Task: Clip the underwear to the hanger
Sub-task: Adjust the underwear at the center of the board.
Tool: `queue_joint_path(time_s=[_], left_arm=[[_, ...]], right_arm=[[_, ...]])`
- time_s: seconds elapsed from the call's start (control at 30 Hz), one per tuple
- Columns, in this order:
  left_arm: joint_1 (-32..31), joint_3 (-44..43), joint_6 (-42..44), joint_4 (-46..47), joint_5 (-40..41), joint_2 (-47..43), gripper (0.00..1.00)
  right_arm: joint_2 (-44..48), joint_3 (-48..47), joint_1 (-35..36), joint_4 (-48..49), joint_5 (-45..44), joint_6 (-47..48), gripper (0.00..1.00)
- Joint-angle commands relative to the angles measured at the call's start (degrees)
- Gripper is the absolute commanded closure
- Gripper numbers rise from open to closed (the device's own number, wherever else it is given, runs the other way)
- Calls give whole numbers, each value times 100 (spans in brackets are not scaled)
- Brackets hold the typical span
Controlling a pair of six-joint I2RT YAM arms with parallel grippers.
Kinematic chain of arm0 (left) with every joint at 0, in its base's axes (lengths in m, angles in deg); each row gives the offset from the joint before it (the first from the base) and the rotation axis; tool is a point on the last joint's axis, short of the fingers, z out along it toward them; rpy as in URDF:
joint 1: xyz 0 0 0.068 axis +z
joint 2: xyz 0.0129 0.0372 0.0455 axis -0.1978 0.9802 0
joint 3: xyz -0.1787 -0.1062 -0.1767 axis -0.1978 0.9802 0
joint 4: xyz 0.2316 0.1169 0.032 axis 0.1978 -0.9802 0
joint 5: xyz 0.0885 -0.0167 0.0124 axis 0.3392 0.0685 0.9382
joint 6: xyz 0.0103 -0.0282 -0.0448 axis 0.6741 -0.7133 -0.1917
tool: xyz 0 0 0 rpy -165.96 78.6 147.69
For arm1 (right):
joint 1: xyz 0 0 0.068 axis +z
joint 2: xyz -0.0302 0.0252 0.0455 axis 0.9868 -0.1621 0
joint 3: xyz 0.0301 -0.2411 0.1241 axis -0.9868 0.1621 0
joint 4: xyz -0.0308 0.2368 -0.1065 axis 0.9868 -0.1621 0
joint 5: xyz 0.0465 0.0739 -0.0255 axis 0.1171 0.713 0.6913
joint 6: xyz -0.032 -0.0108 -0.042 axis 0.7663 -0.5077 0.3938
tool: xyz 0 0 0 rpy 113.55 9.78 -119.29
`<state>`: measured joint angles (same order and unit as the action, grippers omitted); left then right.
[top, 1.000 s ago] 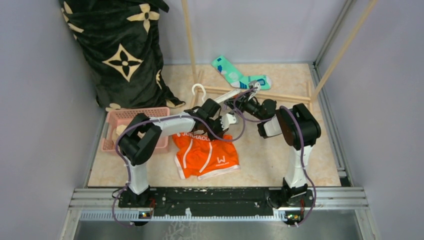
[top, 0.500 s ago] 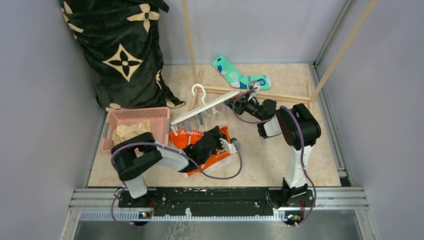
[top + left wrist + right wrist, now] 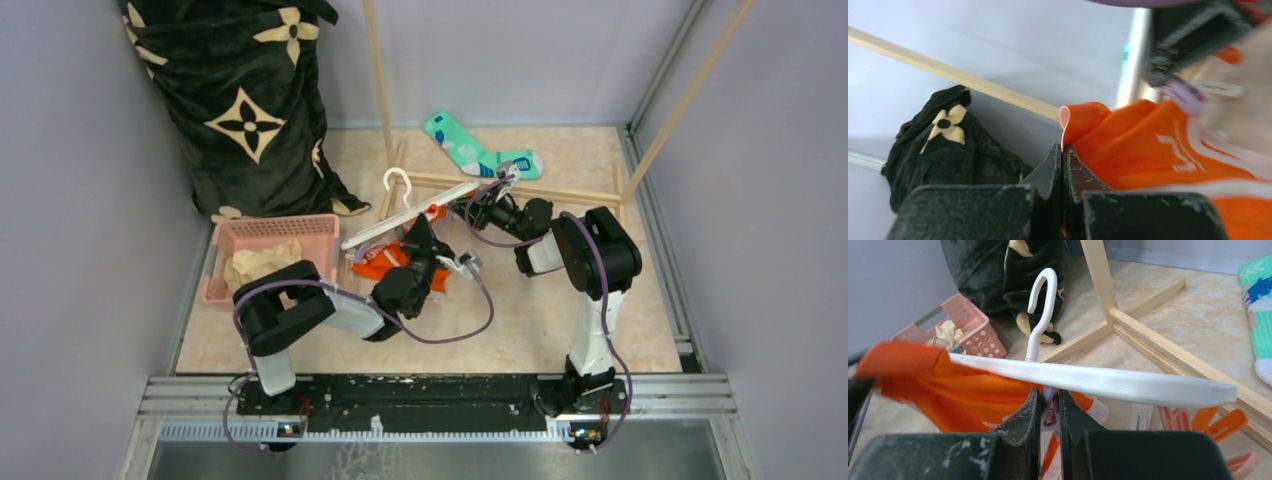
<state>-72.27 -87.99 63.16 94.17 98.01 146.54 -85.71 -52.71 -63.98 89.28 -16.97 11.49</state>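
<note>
- I'm seeing one container, the pink basket (image 3: 275, 222), sitting on the left of the floor beside the dark flowered bundle (image 3: 250, 100). A crumpled cream cloth (image 3: 262, 262) is lying inside it, and I can't make out anything else in there.
- The underwear (image 3: 385, 262) is hanging off the floor, bunched just under the hanger (image 3: 420, 212), near the middle of the floor. From overhead I can't tell whether it is touching the frame.
- The left gripper (image 3: 1063, 152) is pinching the orange fabric near a rolled edge, with its jaws pressed together on the cloth.
- The right gripper (image 3: 1049, 397) is sitting right under the hanger's white bar, its jaws clamped on a lilac clothespin (image 3: 1049, 421) dangling there.
- The left arm is covering most of the underwear from above, so only orange scraps are showing. The waistband lettering is blurring in the left wrist view.
- Other clothespins are getting cut off at the bottom edge of the right wrist view.
- The wooden rack (image 3: 500, 185) is running out of frame at the top, with the teal sock (image 3: 470, 150) lying behind its base.
</note>
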Motion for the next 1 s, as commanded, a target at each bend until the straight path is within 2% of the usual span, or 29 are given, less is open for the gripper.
queue_joint_path(time_s=[0.0,0.1,0.13,0.2,0.3,0.43,0.57,0.73,0.83,0.97], left_arm=[[-582,536,-375,-297,77,-143,99],[-953,815,-957,-945,132,-218,95],[-1026,879,-1149,-1127,159,-268,89],[-1088,949,-1534,-1588,185,-449,65],[-1096,881,-2394,-2799,5,-943,49],[-990,496,-3896,-5030,-865,-1816,28],[-622,32,-4982,-6347,-1905,-2464,22],[325,-241,-5931,-7056,-3612,-2874,20],[677,-469,-5970,-7267,-3859,-2625,20],[748,-978,-5696,-7935,-4245,-2160,18]], right_arm=[[188,8,-16,504,51,78,100],[172,11,-17,507,59,89,100],[166,10,-19,508,62,88,100],[162,10,-17,508,65,84,100],[148,-6,-16,516,68,64,100],[152,-23,-17,509,80,53,100],[120,-26,-21,523,82,55,100],[74,-42,-10,613,85,-12,100],[65,-51,-8,613,86,-17,100],[59,-61,-12,622,96,-35,100]])
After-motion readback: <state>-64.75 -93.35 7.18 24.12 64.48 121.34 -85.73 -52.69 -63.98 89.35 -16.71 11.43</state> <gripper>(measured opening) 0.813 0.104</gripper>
